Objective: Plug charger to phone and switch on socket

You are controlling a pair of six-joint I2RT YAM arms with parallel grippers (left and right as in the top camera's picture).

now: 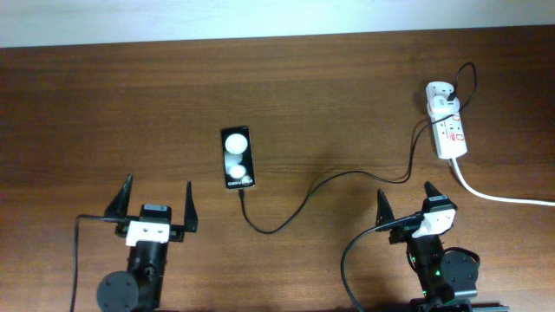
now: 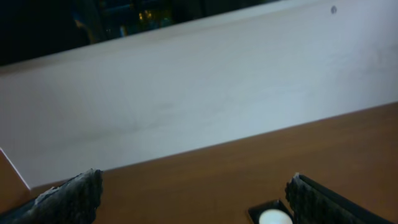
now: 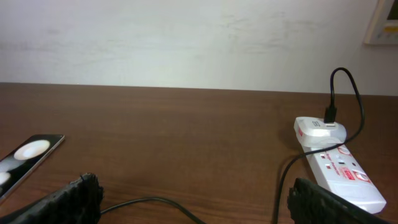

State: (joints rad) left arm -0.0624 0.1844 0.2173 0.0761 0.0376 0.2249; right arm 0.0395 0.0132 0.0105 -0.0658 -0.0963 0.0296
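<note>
Brown wooden worktop point(image 1: 87, 104), pale wall along its far edge. Left pincer point(image 1: 159, 182) sits at the near left, fingers spread wide apart, nothing between them, clear of every item; the phone lies just ahead and to its right. Right pincer point(image 1: 403, 191) sits at the near right, fingers likewise apart and empty, with the socket ahead and to its right. Socket point(image 1: 453, 134): short white strip with red markings at the far right, lying flat, long axis running roughly front to back. The switch is too small to read. A thick white cord point(image 1: 503, 198) leaves its near end and runs off the right edge. A white adapter point(image 1: 440, 94) is seated at the strip's far end. Phone point(image 1: 237, 159): black, flat on the worktop left of centre, well apart from the socket, two white round blobs on its face and small white lettering at the near end. Charger point(image 1: 321, 186): thin black cable, loops up from the adapter, drops past the strip's left side, passes just beyond the right pincer without touching it, and curves across the worktop to the phone's near end. Plug tip point(image 1: 240, 196) sits right at that near edge. It looks to be touching, but the overhead view cannot show whether it is seated in the port.
</note>
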